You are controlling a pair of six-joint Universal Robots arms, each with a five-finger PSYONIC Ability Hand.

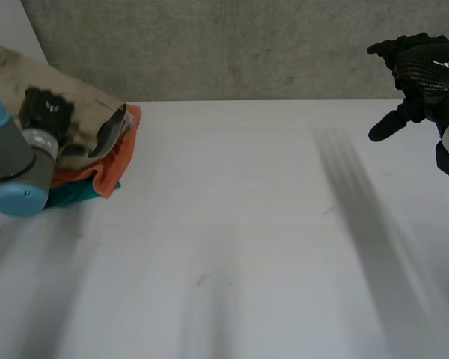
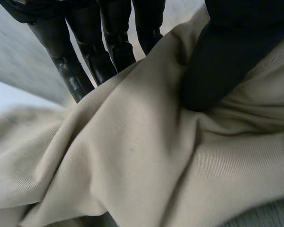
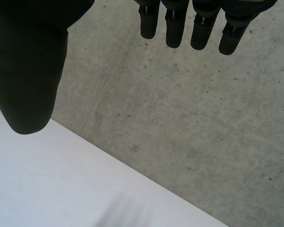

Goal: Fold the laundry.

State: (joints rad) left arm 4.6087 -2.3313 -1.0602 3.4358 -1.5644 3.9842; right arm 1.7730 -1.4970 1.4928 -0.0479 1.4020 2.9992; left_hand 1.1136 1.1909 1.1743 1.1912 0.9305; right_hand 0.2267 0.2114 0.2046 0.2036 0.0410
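A pile of laundry lies at the table's far left: a beige cloth [image 1: 15, 71] on top, an orange one [image 1: 105, 170] and a teal one [image 1: 75, 194] under it. My left hand [image 1: 46, 108] grips and moves the beige cloth. Its wrist view shows a raised fold of the beige cloth [image 2: 142, 161] pinched between the fingers [image 2: 85, 52] behind it and the thumb [image 2: 222, 61] in front. My right hand [image 1: 426, 71] hangs in the air at the far right, above the table, with straight fingers [image 3: 180, 23] and nothing in it.
The white table [image 1: 247, 224] stretches bare from the pile to the right arm. A grey concrete wall [image 1: 247, 45] runs along its far edge. The pile sits close to the table's left edge.
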